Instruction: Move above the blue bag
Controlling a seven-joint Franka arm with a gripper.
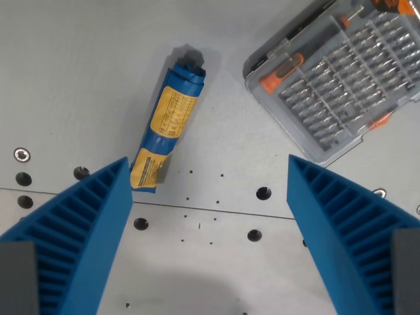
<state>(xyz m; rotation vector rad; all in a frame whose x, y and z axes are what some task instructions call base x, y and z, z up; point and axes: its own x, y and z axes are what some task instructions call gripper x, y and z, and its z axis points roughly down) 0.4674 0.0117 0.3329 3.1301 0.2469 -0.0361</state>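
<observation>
While the gripper is hanging wide open and empty, you are seeing the bag lying upper left of centre.

bit case: right side cut by frame edge | fingers: bases off-frame | label print: unreadable

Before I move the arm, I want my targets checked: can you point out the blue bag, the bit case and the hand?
blue bag (169,118): wrist view, on its yellow label.
bit case (341,72): wrist view, on the clear lid over the bits.
hand (209,190): wrist view, midway between the blue fingertips, which stand wide apart.
</observation>
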